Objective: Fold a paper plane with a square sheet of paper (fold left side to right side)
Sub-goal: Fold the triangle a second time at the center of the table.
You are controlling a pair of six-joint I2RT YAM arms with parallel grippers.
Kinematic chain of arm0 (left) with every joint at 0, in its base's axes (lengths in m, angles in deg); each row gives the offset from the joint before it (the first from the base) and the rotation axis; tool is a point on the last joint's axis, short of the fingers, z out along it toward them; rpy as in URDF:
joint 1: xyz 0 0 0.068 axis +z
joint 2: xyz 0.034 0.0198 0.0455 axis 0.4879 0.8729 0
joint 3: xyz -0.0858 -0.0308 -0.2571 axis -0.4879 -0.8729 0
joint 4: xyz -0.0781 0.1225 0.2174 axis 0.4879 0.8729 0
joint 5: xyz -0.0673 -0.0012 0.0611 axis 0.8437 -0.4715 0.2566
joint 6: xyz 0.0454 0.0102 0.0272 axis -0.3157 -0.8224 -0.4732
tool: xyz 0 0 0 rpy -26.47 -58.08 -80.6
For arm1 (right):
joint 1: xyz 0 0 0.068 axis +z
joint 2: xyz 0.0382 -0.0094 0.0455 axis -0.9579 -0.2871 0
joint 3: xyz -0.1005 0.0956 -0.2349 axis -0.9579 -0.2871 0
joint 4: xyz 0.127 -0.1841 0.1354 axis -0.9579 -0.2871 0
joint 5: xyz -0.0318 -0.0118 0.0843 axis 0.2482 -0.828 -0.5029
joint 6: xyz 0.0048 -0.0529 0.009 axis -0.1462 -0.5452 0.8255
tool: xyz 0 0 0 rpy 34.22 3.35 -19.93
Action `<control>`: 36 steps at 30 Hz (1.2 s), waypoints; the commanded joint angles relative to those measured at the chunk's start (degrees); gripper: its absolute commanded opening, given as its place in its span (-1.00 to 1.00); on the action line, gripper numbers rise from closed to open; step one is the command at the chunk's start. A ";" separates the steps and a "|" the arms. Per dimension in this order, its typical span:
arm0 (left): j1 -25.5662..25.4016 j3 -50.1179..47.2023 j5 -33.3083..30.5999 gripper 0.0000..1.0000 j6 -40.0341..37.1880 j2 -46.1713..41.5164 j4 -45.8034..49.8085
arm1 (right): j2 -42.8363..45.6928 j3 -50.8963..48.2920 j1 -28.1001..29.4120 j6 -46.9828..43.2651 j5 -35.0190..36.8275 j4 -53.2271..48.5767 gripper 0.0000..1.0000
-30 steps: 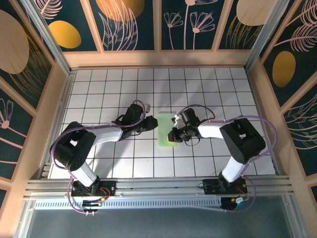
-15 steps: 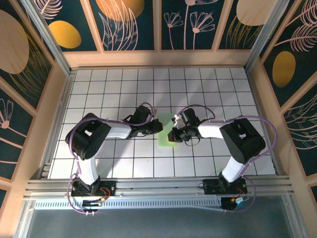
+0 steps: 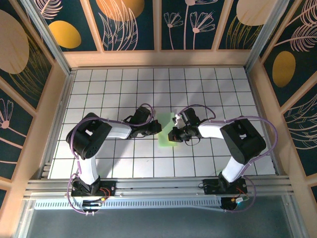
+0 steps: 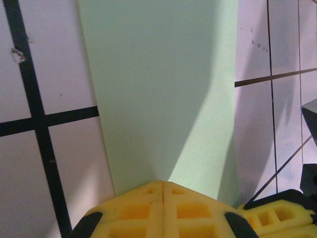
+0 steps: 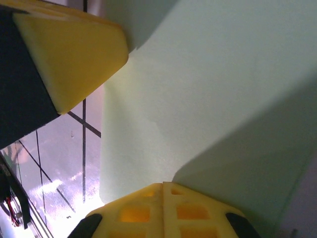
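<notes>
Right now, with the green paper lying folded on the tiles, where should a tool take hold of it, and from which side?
Probably the far right corner of the paper, coming in low from the right. It lies flat and thin on the table, so only an edge can be lifted, not pinched mid-sheet. The shut left tool and right tool crowd its middle.

A robot lab booth: gridded white table (image 3: 198, 79) walled by floral-printed panels (image 3: 129, 25).

White gridded table (image 3: 99, 89) carries pale green paper (image 3: 165, 141), seemingly folded.
</notes>
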 commanded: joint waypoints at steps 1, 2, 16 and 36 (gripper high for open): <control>-0.40 -1.80 -1.18 -1.00 -0.05 0.32 1.33 | 3.96 1.29 -0.87 1.69 0.19 -2.13 -0.75; -0.39 -2.04 -1.26 -1.00 0.04 0.29 1.24 | 5.20 1.31 -0.81 1.80 0.06 -2.47 -0.68; -0.78 -3.74 -1.39 -1.00 0.54 -0.23 -0.59 | 11.17 -3.95 -6.34 1.03 -0.66 -8.24 -0.03; -0.83 -3.56 -1.75 -1.00 0.28 -0.49 -0.03 | 7.32 -5.99 -3.42 5.24 -3.92 -3.15 -0.08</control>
